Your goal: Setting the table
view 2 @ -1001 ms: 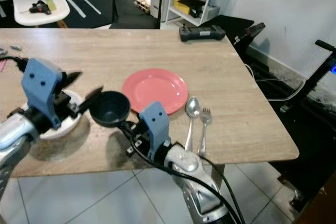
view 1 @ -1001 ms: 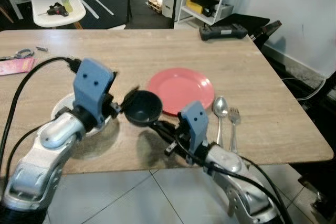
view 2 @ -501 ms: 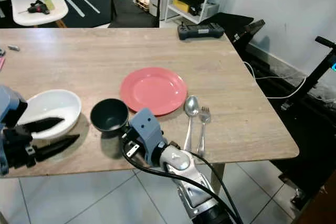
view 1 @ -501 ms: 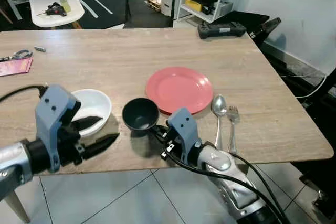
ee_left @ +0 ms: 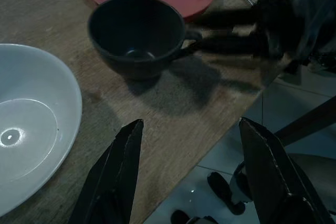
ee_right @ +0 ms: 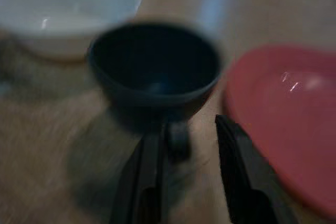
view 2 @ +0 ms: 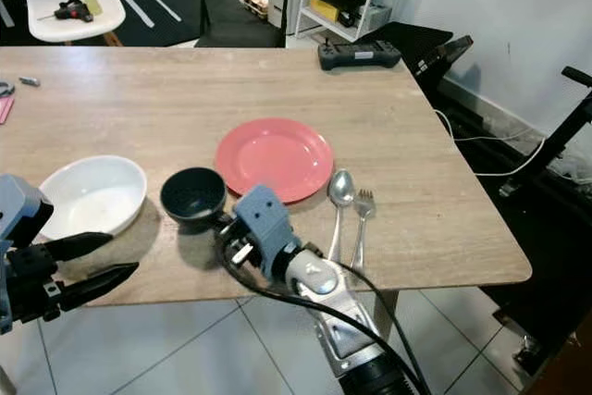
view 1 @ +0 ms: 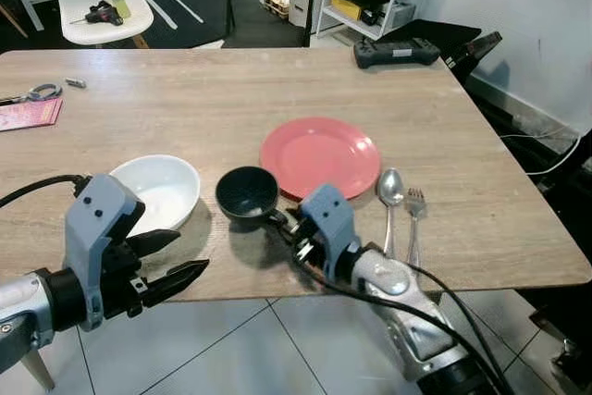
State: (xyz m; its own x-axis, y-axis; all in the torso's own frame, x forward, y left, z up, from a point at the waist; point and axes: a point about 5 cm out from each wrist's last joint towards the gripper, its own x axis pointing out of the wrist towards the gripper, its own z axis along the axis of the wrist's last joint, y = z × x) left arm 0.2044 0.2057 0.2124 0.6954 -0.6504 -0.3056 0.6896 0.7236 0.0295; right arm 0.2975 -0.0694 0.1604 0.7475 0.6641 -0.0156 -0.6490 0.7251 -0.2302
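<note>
The dark cup (view 1: 247,193) stands upright on the surface (view 1: 231,99), between the white bowl (view 1: 159,191) on its left and the red plate (view 1: 319,155) on its right, just beside both but apart from each. Its handle points toward the near edge — straight at the right gripper (ee_right: 191,145), whose jaws are parted, with the handle (ee_right: 178,141) lying in the gap between them; one finger (ee_right: 152,171) sits close against it, though contact cannot be confirmed from the blurred wrist view. The left gripper (view 1: 171,261) hangs off the near edge, jaws spread wide and empty, well short of the cup. A spoon (view 1: 389,193) and fork (view 1: 413,215) lie side by side right of the plate. Judgement: the right arm is the nearer — any regrasp or release turns on that handle line
</note>
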